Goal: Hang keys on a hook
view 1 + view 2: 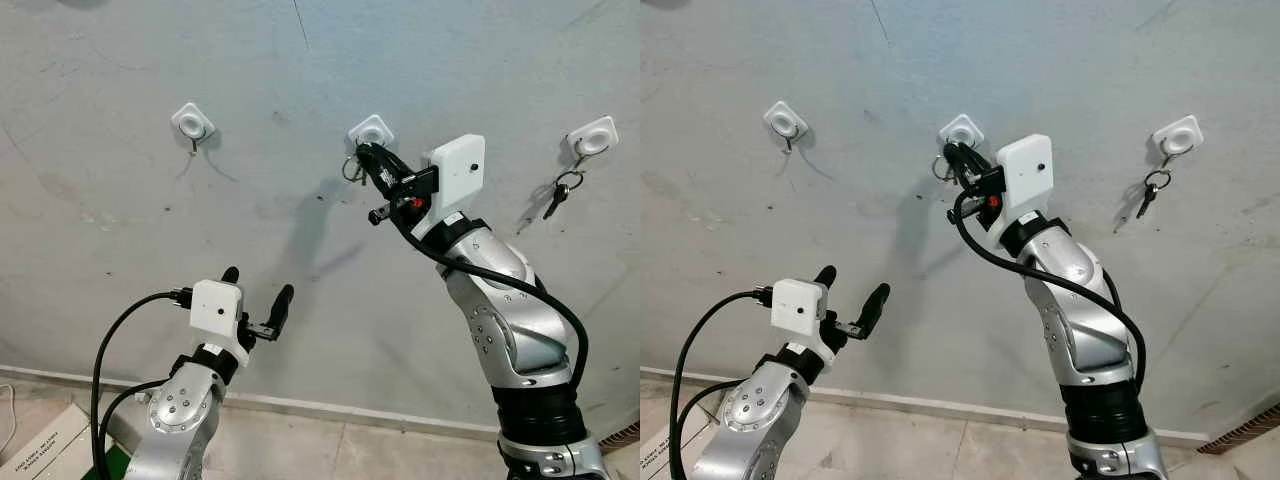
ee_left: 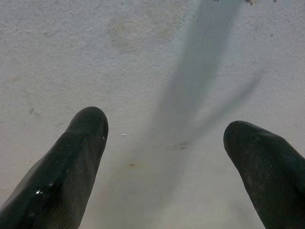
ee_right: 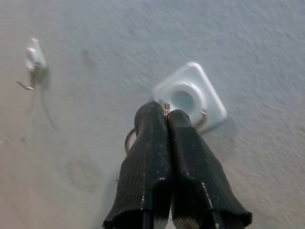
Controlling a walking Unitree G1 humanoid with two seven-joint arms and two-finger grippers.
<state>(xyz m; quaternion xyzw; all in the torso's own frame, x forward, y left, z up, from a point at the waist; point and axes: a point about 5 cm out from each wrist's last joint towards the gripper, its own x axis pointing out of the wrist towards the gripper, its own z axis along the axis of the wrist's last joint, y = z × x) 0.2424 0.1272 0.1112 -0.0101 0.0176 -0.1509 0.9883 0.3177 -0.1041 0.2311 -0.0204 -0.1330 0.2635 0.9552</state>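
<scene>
The right gripper point(image 1: 365, 155) was raised to the wall point(image 1: 300, 80), its fingers point(image 3: 152, 143) pressed together on a key ring point(image 3: 165, 109), pinching it just below the middle hook point(image 1: 371, 130). The ring touched or nearly touched that hook's white pad; whether it had caught the metal prong could not be told, since the fingers covered it. Left of the middle hook hung a bare hook point(image 1: 192, 123); to its right, another hook point(image 1: 592, 138) already carried keys point(image 1: 560, 192).

The main risk, as I judged it, was letting go too soon: if the ring sat beside the prong and not over it, the keys would drop to the floor. Pushing harder could also pry the stick-on pad off the wall, or twist the ring out of the pinch.

The left gripper point(image 1: 258, 300) hung well below the middle hook, fingers spread, holding nothing.
</scene>
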